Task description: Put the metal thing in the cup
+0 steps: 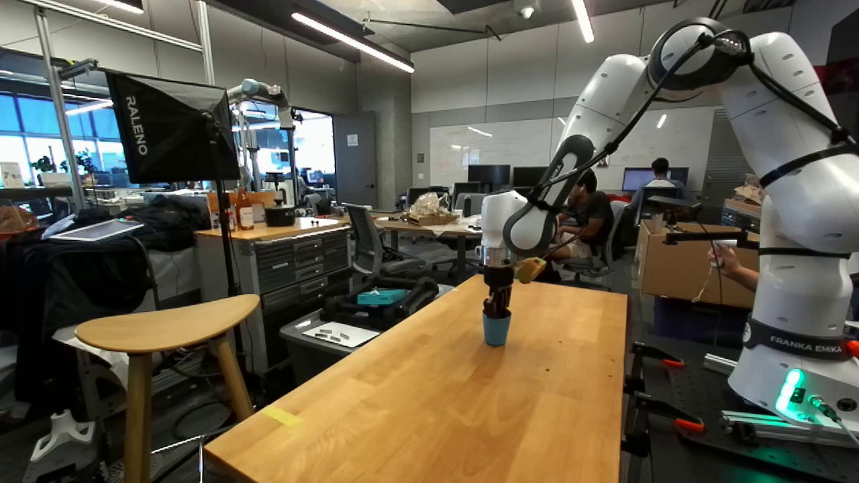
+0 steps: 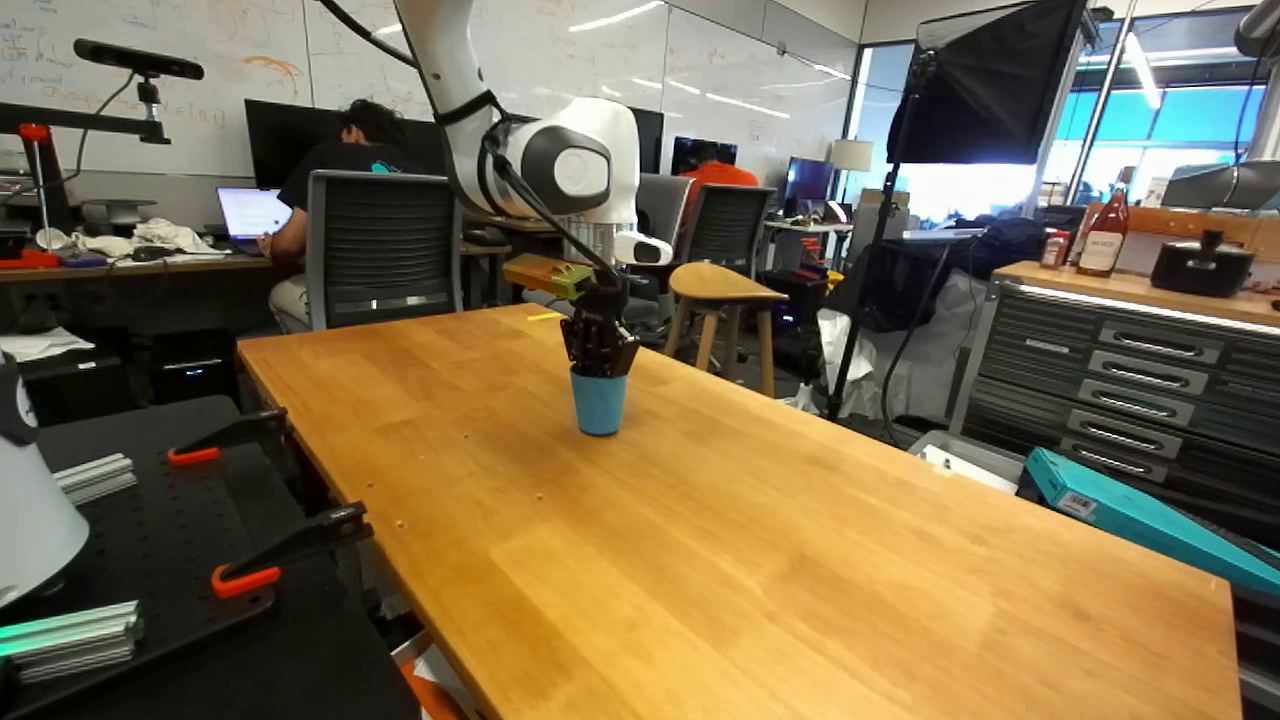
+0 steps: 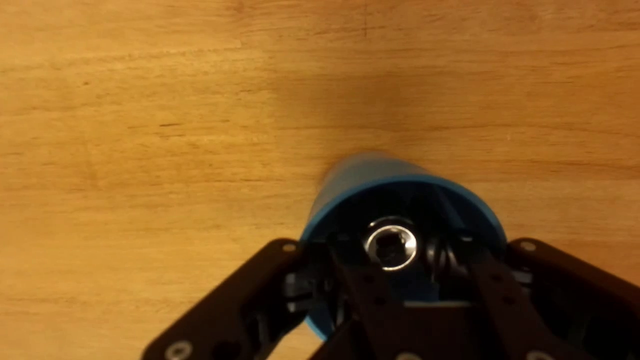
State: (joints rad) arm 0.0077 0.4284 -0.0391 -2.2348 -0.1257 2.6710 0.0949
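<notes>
The blue cup stands upright on the wooden table in both exterior views (image 1: 496, 332) (image 2: 599, 408), and its rim rings the fingers in the wrist view (image 3: 361, 174). My gripper (image 1: 497, 307) points straight down, its fingertips inside the cup and hidden from outside; it also shows from across the table (image 2: 599, 355). In the wrist view the dark fingers (image 3: 412, 252) stand apart. A shiny metal socket-like piece (image 3: 406, 244) with a round rim and square hole sits between them, inside the cup. More shiny metal (image 3: 441, 257) shows beside the right finger. It is too dark to tell whether the fingers press on metal.
The long light wooden table (image 1: 402, 396) carries a strip of yellow tape (image 1: 282, 416) near a corner. Orange-tipped clamps (image 2: 245, 580) hold its robot-side edge. A wooden stool (image 1: 168, 323) stands beside the table. A grey bin (image 1: 305, 342) lies along its far side.
</notes>
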